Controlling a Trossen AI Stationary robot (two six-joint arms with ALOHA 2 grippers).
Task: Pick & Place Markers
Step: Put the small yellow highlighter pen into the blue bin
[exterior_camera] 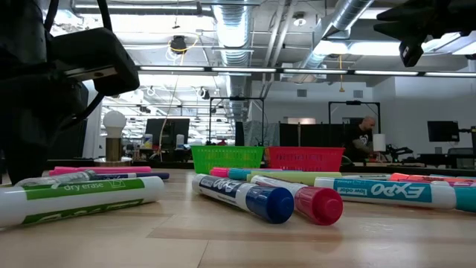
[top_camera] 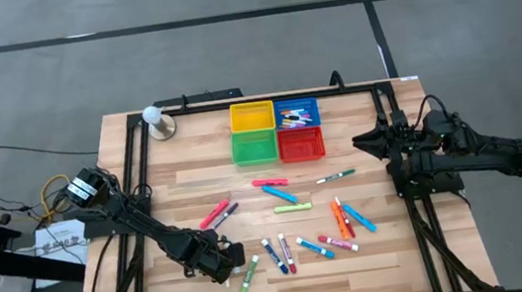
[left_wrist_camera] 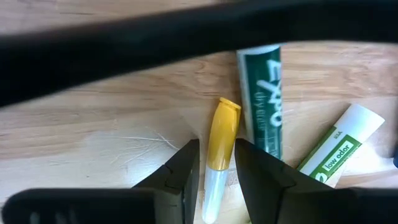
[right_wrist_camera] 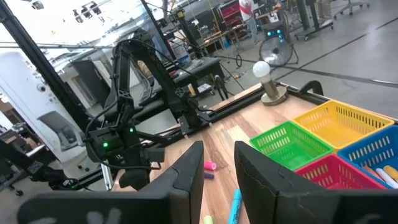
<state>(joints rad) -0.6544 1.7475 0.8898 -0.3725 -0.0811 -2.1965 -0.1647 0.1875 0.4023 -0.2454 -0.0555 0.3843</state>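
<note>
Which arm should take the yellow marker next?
Left. The left gripper is already low over the table with its open fingers either side of the yellow marker. The right gripper sits raised at the table's right edge.

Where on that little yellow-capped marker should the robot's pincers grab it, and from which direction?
Probably across the white barrel just behind the cap of the yellow-capped marker, coming straight down from above. It lies flat on the table, so only its long sides are free. The left gripper already straddles it with a finger on each side; a green marker lies close beside it.

Four mesh baskets (top_camera: 277,129) clustered at table (top_camera: 186,185) back; bulb-shaped object (top_camera: 156,122) beside.
</note>
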